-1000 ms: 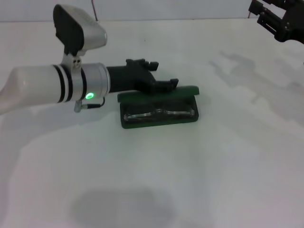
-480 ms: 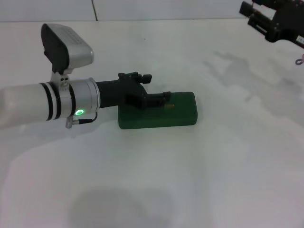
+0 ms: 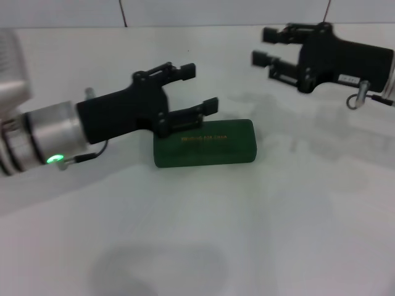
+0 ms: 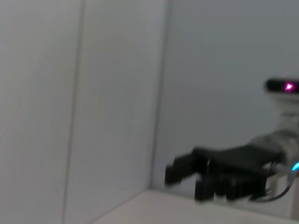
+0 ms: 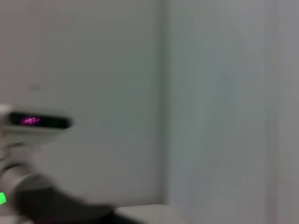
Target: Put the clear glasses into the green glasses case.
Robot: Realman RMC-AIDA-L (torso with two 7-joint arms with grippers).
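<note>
Apparently finished: the green glasses case [image 3: 205, 143] lies closed mid-frame, left gripper [image 3: 192, 90] and right gripper [image 3: 268, 49] both released, holding nothing.

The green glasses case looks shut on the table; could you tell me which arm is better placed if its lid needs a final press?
Probably the left. The left gripper hovers open well above the green glasses case, at its rear left edge, while the right gripper hangs farther back, off to the right.
</note>
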